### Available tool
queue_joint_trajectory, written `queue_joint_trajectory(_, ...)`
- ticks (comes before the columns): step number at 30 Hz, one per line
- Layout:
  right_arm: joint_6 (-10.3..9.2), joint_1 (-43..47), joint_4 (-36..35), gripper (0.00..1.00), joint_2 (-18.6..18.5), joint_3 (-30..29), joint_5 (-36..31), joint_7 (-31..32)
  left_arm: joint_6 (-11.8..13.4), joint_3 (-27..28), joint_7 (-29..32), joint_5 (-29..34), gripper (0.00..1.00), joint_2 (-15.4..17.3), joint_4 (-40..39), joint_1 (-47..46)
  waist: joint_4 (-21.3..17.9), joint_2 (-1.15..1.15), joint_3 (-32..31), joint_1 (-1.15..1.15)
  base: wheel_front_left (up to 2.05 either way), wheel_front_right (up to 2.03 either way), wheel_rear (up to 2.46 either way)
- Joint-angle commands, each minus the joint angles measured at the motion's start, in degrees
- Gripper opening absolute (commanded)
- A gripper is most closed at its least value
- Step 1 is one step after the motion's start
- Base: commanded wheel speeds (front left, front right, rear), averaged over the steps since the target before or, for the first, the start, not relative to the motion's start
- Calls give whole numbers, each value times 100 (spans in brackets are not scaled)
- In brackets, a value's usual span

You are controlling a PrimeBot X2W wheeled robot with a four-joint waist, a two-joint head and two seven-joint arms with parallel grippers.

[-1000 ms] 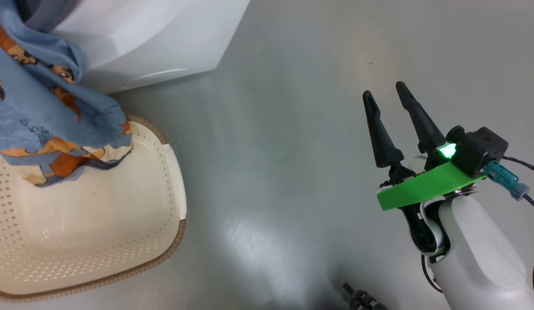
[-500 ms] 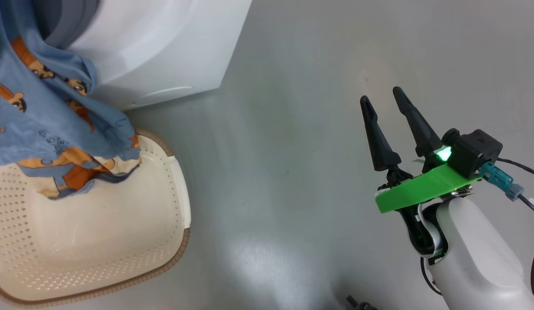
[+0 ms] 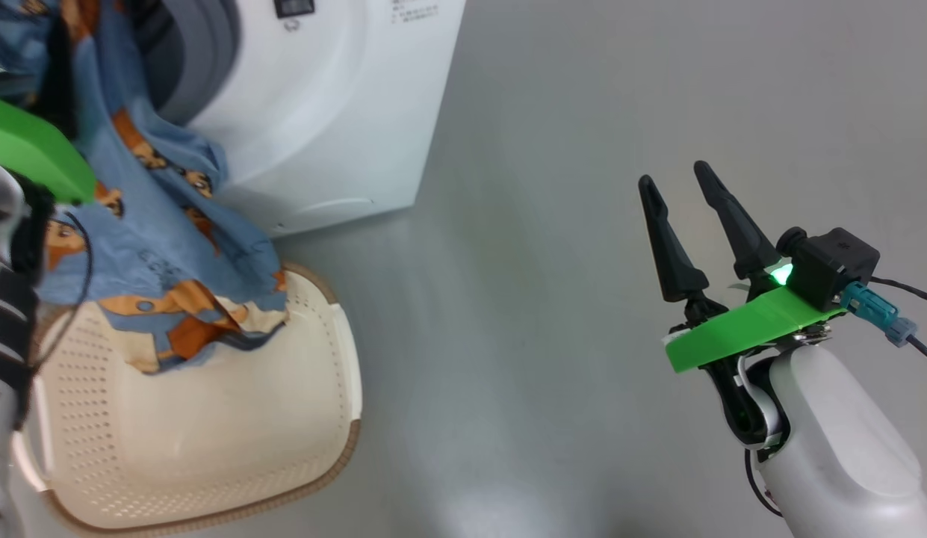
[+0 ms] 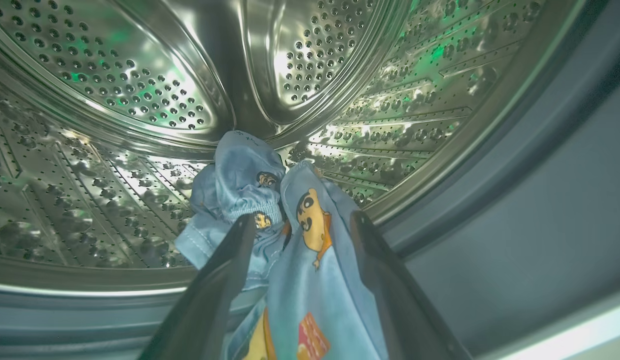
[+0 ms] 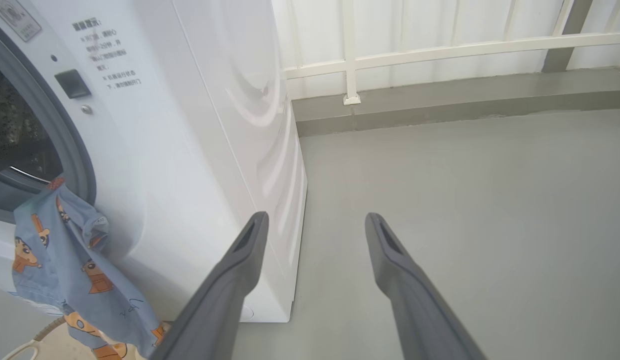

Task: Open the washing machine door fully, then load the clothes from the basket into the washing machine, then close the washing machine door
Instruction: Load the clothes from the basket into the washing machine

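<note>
Right now your right tool (image 3: 673,173) stands at the lower right of the head view. Its two dark fingers are spread wide with nothing between them, over the bare grey floor (image 3: 545,299) and well apart from everything else. At the lower left the basket (image 3: 342,448) sits on the floor just in front of the washing machine (image 3: 336,112), and most of its cream perforated bottom is uncovered.

The clothes (image 3: 157,246) hang as one blue drape from the machine's opening at the upper left down into the basket's far corner. Their lowest folds, with some cream cloth, lie inside the rim. The green plate (image 3: 30,149) on your left arm crosses in front of that drape at the left edge. In the right wrist view, at the left of the frame, the same cloth spills over the grey gasket (image 5: 77,150) and down the white front panel.

Further in, the left wrist view looks into the steel drum (image 4: 115,65). Your left tool (image 4: 304,217) is released, its fingers apart with the blue fabric lying between them. The bunched end of the fabric rests low in the drum at the centre of the frame, and the rest trails back toward the bottom edge.
</note>
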Motion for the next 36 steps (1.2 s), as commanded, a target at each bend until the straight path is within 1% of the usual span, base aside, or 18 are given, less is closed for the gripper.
queue_joint_trajectory(1,32,118,-71,100,-92,104,60,-45,-13,118,-69,-73,100,192,-205,177,209,0,-370,1,0,0,0)
queue_joint_trajectory(2,32,118,-71,100,-92,104,60,-45,-13,118,-69,-73,100,192,-205,177,209,0,-370,1,0,0,0)
queue_joint_trajectory(3,32,157,-34,100,-131,114,90,-45,-2,199,-74,-77,100,185,-435,377,273,0,-529,1,0,0,0)
queue_joint_trajectory(12,32,334,137,100,-295,176,242,-45,213,739,-78,108,100,126,-1729,1641,593,0,-1239,1,0,0,0)
queue_joint_trajectory(20,32,520,257,100,-423,230,365,-45,278,1144,-78,373,100,-72,-2783,2778,895,0,-1762,1,0,0,0)
queue_joint_trajectory(28,32,738,323,100,-522,252,486,-45,333,1428,-78,591,100,-239,-3632,3784,1130,0,-2189,1,0,0,0)
queue_joint_trajectory(29,32,738,323,100,-522,252,486,-45,333,1428,-78,591,100,-239,-3632,3784,1130,0,-2189,1,0,0,0)
queue_joint_trajectory(36,32,933,353,100,-612,261,559,-45,419,1601,-78,789,100,-361,-4372,4532,1291,0,-2482,1,0,0,0)
